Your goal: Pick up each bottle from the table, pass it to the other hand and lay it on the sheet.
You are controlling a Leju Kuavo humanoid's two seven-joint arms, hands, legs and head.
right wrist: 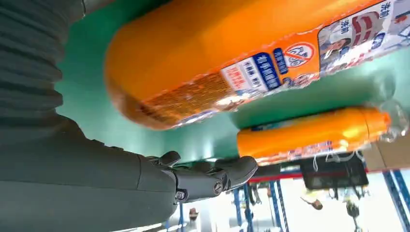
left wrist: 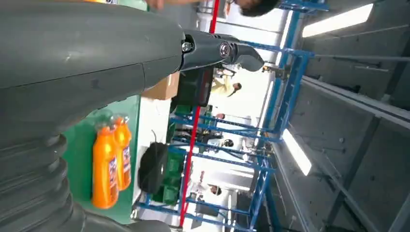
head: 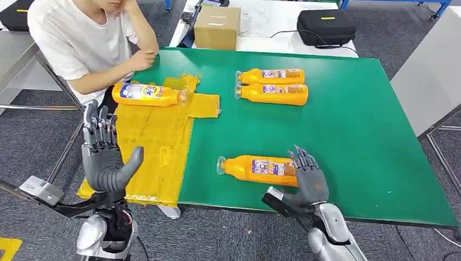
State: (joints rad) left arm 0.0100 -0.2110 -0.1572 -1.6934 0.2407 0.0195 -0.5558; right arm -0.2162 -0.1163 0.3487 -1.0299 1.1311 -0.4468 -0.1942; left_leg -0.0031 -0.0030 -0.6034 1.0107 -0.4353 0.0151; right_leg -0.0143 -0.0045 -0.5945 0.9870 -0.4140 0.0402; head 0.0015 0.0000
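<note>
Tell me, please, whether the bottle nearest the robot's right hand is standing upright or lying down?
Lying down. The bottle rests on its side on the green table, cap pointing toward the yellow sheet; the right hand is at its base.

Glossy plastic bottle (head: 260, 169), crinkled sheet (head: 155, 149).

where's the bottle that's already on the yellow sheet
In the head view, the orange bottle lies on its side at the far end of the yellow sheet, on the table's left, just in front of the seated person's arm.
</note>
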